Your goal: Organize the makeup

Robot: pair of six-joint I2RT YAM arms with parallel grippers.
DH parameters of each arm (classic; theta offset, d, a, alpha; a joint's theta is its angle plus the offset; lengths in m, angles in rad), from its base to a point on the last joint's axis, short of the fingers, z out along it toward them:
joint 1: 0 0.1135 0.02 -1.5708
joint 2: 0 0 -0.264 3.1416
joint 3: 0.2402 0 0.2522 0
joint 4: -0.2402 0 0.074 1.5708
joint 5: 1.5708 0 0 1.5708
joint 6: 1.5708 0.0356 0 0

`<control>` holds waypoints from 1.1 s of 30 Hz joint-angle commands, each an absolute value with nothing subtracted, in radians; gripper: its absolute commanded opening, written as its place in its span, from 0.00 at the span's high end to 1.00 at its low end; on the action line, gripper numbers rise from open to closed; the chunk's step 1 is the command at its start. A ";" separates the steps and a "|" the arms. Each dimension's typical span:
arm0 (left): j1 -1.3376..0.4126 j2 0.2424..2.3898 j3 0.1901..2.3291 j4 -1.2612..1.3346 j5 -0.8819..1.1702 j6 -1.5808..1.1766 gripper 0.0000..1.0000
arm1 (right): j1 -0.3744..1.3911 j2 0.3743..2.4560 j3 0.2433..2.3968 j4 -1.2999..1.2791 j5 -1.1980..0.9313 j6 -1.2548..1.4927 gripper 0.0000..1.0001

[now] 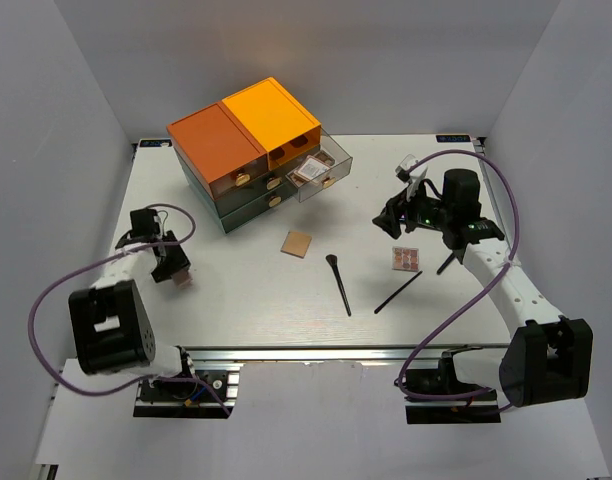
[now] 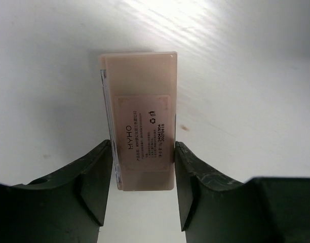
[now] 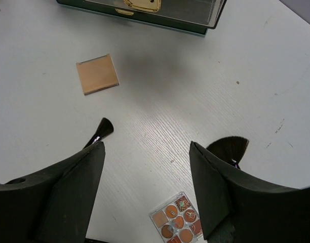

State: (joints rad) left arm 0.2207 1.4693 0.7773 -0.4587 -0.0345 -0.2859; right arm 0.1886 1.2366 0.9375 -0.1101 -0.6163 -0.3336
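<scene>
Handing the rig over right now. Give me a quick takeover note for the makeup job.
Left gripper: jaws against both long sides of the pink case, just lifted off the table.
Right gripper: open, empty, above the table.
Done: a second palette in the open clear drawer.
Left to stow: tan compact, two thin brushes, fan brush, plus the case and palette.
</scene>
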 commanded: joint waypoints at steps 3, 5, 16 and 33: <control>0.161 1.165 0.825 -0.482 0.179 -0.417 0.99 | 0.170 1.218 0.945 -0.110 -0.607 -0.341 0.37; 0.146 1.068 0.827 -0.416 0.218 -0.500 1.00 | 0.163 1.226 0.954 -0.121 -0.618 -0.345 0.51; 0.013 1.001 1.162 -0.266 0.411 -0.561 1.00 | 0.121 1.256 0.951 -0.101 -0.520 -0.266 1.00; -0.551 1.919 2.115 -0.644 -0.096 -0.060 0.85 | 0.035 1.230 0.884 -0.147 -0.494 -0.227 0.78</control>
State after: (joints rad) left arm -0.5446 1.9148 2.0556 -0.5716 0.0505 -0.1532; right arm 0.0452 1.2636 0.9016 -0.1398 -0.4923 -0.2176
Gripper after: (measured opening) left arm 0.572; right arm 0.211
